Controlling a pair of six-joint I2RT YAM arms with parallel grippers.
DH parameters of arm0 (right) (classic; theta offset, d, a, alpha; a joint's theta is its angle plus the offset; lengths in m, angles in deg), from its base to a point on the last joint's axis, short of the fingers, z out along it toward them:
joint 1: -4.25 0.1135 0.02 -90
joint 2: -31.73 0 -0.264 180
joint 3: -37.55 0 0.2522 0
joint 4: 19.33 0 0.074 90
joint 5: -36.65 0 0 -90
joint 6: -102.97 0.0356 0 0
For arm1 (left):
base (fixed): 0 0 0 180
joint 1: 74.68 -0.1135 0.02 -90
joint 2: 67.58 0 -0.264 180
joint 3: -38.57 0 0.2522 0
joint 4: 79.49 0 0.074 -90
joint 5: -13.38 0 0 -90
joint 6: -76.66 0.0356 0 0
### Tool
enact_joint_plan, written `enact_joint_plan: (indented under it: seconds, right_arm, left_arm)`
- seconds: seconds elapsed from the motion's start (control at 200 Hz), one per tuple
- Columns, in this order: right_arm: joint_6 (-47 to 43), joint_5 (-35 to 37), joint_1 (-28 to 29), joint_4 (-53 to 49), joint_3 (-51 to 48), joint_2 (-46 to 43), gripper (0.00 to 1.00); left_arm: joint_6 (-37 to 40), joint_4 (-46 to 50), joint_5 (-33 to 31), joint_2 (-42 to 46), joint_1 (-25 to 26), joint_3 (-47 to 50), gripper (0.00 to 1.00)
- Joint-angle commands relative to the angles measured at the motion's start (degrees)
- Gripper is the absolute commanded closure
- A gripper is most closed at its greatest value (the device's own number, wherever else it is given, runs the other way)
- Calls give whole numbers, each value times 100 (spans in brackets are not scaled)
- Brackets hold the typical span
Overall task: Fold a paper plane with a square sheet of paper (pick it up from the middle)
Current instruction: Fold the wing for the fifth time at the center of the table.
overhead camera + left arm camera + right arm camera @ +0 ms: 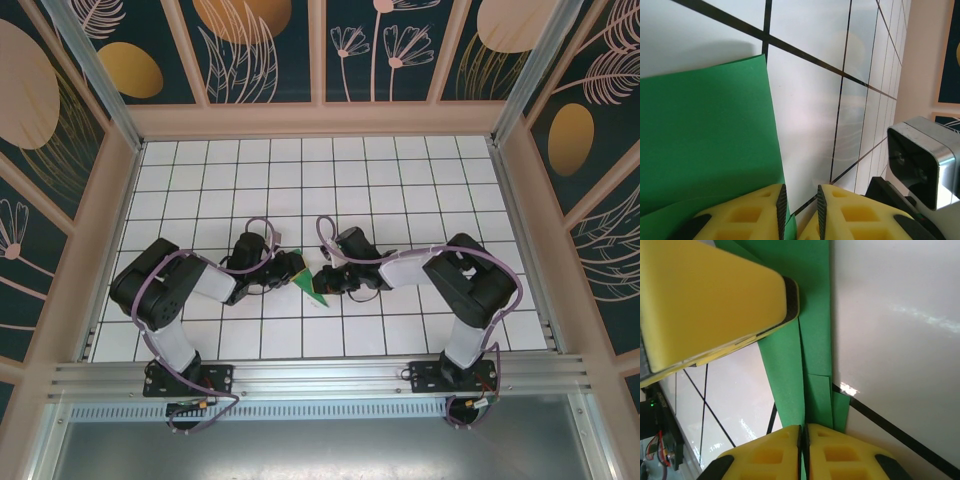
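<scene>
Square sheet of paper (311, 284) is sitting mid-table on the white tiled table (400, 180), already creased down into a narrow green wedge, and it is lying right between the two tools. From above, its long axis is running slantwise, the broad end up by the left gripper (290, 268) and the point aiming down toward the near edge, just below the right gripper (328, 280).

Over on the right wrist view, the right gripper (804, 426) is pinching the layered folds (815, 340), pads pressed together with the green strips running straight out of the seam and away along the line of the fingers. So the right arm is looking down the length of the creases.

Now the left side: the left gripper (801, 187) is standing narrow, a slim gap showing bare tile between the pads, and the sheet (705, 140) is spreading off to its left, its edge just meeting the inner face of the left-hand pad. One left finger (715, 305) is looming over the folds in the right wrist view, nearly on top of them.

Both arms are about equally near. Judging by this, the coming crease is turning on the right hand anchoring the narrow end while the left, broadside to the flap, is working across that long axis
</scene>
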Motion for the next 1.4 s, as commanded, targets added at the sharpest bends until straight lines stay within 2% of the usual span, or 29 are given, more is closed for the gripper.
enact_joint_plan:
  seconds: [0.0,0.14,0.27,0.415,0.976,1.296,1.396]
  right_arm:
    - [-68,234,11,-528,131,-379,83]
    - [-131,483,19,-947,306,-753,81]
    - [-126,105,59,-857,310,-846,83]
    - [-211,-306,134,-807,426,-655,86]
    - [-211,-284,-67,-679,160,177,89]
    - [-131,-213,-154,-607,-234,216,89]
    - [-102,-296,-212,-579,-247,-7,90]
  left_arm:
    - [255,360,-185,-180,19,-32,73]
    - [281,360,-111,-262,18,-106,73]
    - [314,377,-86,-316,19,-130,73]
    - [324,404,-75,-301,17,-135,73]
    - [443,614,-95,-273,19,-196,73]
    - [495,668,-105,-307,19,-205,74]
    - [492,661,-108,-305,19,-195,74]
